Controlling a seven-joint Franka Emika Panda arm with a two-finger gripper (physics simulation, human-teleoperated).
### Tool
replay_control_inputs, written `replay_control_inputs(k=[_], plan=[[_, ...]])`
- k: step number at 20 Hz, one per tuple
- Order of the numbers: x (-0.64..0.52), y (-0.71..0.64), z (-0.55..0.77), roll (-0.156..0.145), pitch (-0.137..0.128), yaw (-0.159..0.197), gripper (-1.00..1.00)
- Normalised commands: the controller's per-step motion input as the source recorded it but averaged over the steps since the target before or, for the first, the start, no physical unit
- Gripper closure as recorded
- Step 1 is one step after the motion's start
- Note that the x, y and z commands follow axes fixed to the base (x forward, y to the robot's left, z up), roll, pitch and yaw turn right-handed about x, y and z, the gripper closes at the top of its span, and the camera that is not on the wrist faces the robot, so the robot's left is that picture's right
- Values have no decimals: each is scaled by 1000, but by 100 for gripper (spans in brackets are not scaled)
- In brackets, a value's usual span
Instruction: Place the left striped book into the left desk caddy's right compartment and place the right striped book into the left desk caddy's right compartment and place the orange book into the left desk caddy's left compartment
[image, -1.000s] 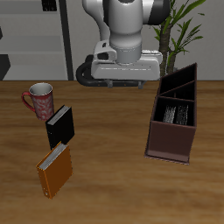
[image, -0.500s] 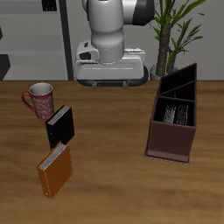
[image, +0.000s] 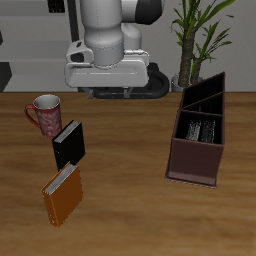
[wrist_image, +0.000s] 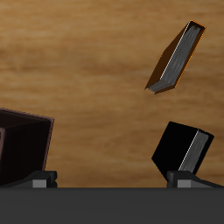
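orange book (image: 62, 196) stands upright near the counter's (image: 125, 200) front edge, well apart from the right desk caddy (image: 195, 165) holding both striped books, and the empty gripper (wrist_image: 112, 182), fingers spread, has swung toward it.

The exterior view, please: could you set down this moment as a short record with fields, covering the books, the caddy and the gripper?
orange book: thin orange-brown book upright on the wooden table, near its front edge
black book: plain black book farther back, beside the orange one
mug: red-and-white patterned mug behind the black book
caddy: long dark maroon-brown desk caddy, apart from the loose books
striped books: black-and-white striped covers inside the caddy
gripper: raised at the table's back; fingertips hidden
remaining: orange book not yet in the caddy
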Motion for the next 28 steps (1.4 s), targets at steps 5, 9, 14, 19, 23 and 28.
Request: replay_control_inputs(k=[5, 9, 14, 19, 23, 28], plan=[[284, -245, 49, -3, -29, 27, -100], [282, -56, -63, 27, -5, 38, -100], [214, -103, -70, -4, -10, 22, -100], [127, -278, -13, -64, 6, -28, -100], [168, -291, -37, -48, 21, -26, -100], [173, -332, 1, -62, 2, -28, -100]])
